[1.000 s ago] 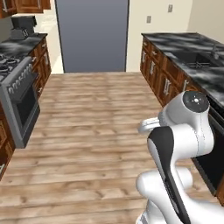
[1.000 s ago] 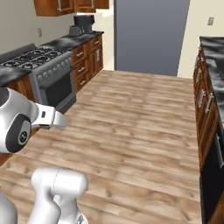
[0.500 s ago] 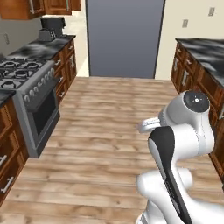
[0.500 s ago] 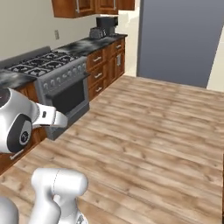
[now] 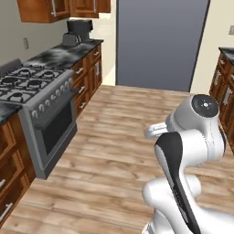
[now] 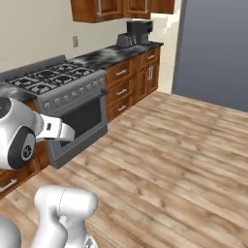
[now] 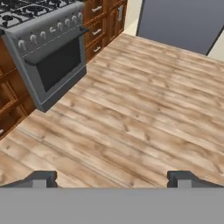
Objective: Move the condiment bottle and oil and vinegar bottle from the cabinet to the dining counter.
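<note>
My gripper (image 7: pixel 112 177) is open, its two dark fingertips (image 7: pixel 43 177) wide apart over the wooden floor (image 7: pixel 144 109) with nothing between them. Reddish-brown wall cabinet doors (image 5: pixel 43 9) with grey bar handles hang shut above the counter beyond the stove, seen again at the top of the right base view as the cabinet (image 6: pixel 97 7). The condiment bottle, the oil and vinegar bottle and the dining counter are out of view. The white arm (image 5: pixel 192 151) is folded close over the base.
A grey gas stove (image 5: pixel 41 96) with its oven (image 7: pixel 52 61) stands on the left between low drawer cabinets (image 5: pixel 89 73). A black appliance (image 6: pixel 135 31) sits on the marble top beyond it. A tall grey fridge front (image 5: pixel 160 41) is ahead. More low cabinets (image 5: pixel 224 91) line the right.
The whole picture has shifted: the base has turned left, bringing the stove and wall cabinets nearer and larger. The gripper stays open and empty.
</note>
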Available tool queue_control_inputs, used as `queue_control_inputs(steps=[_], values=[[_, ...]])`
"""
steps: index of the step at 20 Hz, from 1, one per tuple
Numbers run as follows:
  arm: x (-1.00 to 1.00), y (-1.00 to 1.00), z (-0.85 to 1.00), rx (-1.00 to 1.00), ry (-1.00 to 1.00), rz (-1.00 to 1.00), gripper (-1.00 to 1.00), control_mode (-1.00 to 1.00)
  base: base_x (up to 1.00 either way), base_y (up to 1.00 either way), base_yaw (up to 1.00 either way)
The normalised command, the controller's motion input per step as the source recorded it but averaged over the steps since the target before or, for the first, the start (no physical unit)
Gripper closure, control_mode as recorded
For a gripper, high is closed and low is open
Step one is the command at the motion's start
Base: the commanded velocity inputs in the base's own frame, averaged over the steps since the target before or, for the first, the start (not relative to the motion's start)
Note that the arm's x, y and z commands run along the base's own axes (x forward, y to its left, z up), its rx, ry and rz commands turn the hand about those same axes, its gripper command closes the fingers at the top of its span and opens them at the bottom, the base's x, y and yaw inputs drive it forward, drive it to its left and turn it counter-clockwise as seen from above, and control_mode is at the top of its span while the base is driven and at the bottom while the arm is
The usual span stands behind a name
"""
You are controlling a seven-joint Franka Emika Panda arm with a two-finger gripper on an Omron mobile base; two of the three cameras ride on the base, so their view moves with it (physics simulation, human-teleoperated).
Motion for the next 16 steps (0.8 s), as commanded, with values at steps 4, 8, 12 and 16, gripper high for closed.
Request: queue_control_inputs(steps=[4, 8, 12, 16], values=[[0.0, 0.0, 0.0, 0.0, 0.0, 0.0, -1.0, 1.0, 1.0, -0.18, 0.31], [0.0, 0.0, 0.0, 0.0, 0.0, 0.0, -1.0, 1.0, 1.0, -0.19, 0.31], [0.0, 0.0, 0.0, 0.0, 0.0, 0.0, -1.0, 1.0, 1.0, -0.19, 0.31], [0.0, 0.0, 0.0, 0.0, 0.0, 0.0, -1.0, 1.0, 1.0, -0.2, 0.31]])
